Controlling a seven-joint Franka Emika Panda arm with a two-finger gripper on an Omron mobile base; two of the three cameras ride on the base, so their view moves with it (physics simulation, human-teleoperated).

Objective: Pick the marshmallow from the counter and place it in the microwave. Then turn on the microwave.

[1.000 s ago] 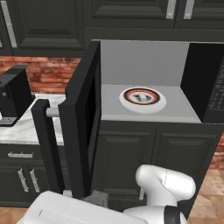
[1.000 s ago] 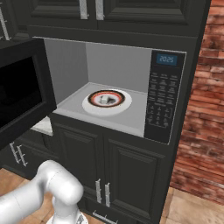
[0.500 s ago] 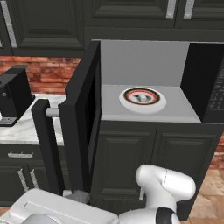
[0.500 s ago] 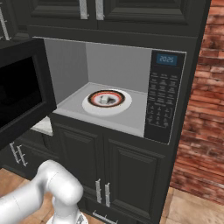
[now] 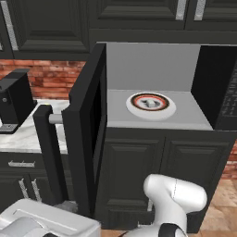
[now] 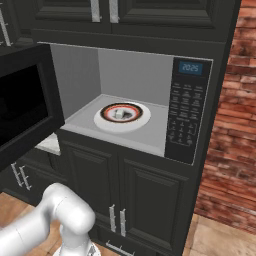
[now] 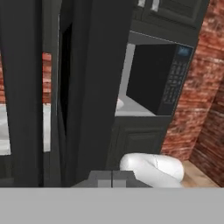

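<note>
The microwave stands open, its door swung out to the left. A tiny whitish marshmallow sits on the red-ringed turntable inside. My gripper is low and shut on nothing, close in front of the door, which it sees edge-on. The keypad with its lit display is on the microwave's right side. The marble counter lies left of the door.
A black coffee machine stands on the counter at the left. The door's bar handle juts to the left. Dark cabinet doors are below the microwave, a brick wall to the right.
My hand at the bottom of the left base view has slid slightly left and lower. The door, turntable and marshmallow have not moved.
</note>
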